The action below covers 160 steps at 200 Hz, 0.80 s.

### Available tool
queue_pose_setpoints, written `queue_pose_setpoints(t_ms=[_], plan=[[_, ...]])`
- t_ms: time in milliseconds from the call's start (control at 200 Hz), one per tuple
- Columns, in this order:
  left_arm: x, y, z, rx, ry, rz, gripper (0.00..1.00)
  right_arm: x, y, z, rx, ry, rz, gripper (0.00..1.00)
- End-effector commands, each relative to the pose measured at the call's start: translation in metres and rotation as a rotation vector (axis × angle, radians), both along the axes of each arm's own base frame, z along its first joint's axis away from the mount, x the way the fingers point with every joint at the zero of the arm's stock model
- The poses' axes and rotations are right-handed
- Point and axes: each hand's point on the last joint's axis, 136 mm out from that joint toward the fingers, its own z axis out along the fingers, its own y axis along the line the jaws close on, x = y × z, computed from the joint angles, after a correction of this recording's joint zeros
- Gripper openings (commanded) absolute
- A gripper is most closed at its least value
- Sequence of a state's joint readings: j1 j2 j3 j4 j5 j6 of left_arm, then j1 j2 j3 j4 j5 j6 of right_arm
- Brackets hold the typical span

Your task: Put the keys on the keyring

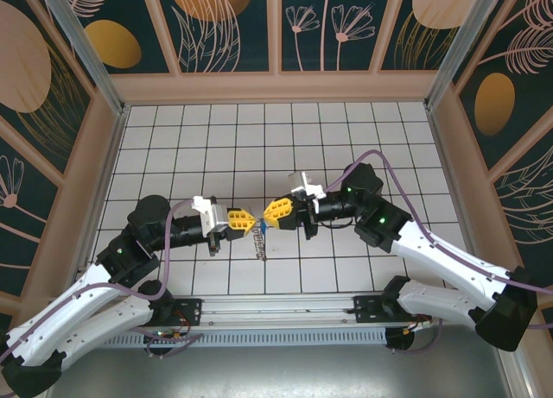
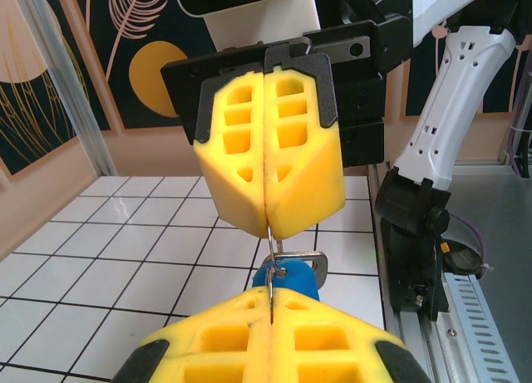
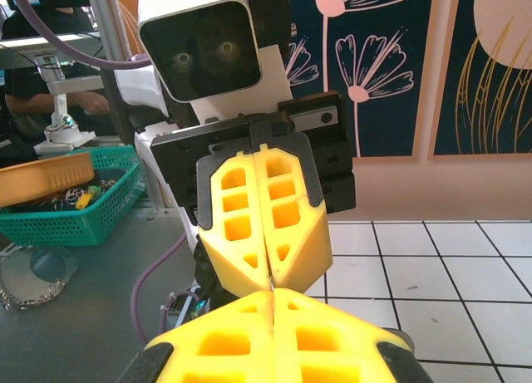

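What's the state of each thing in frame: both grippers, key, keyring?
left gripper: shut, tips pinching the thin metal loop of the keyring.
right gripper: shut, pinching the same loop from the opposite side.
keyring: held in the air between both tips, beaded end dangling.
key: blue head sits at the loop by the right tips; cannot tell whether it is threaded.

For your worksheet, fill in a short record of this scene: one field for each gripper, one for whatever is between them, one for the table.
left gripper: shut, tip to tip with the right gripper
right gripper: shut
thin metal loop: runs into both closed seams, apparently pinched by each
key: blue head, at the loop between the fingertips
chain: hangs below the meeting point
table: white tiles, dark grid
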<state>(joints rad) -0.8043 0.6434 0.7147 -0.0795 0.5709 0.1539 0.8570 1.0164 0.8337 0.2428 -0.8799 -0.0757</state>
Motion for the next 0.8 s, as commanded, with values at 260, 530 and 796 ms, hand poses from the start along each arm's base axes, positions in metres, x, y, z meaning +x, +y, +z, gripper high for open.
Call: queue_pose_setpoints(t_ms=[260,530,796], plan=[[-0.005,0.001,0.019,-0.040,-0.051,-0.017,0.00,0.002,-0.002,0.017,0.042,-0.038,-0.019,0.00],[-0.005,0.001,0.018,-0.041,-0.054,-0.018,0.00,0.001,-0.001,0.016,0.042,-0.034,-0.004,0.00],[-0.005,0.001,0.018,-0.041,-0.053,-0.018,0.00,-0.004,0.000,0.013,0.035,-0.030,0.028,0.00]])
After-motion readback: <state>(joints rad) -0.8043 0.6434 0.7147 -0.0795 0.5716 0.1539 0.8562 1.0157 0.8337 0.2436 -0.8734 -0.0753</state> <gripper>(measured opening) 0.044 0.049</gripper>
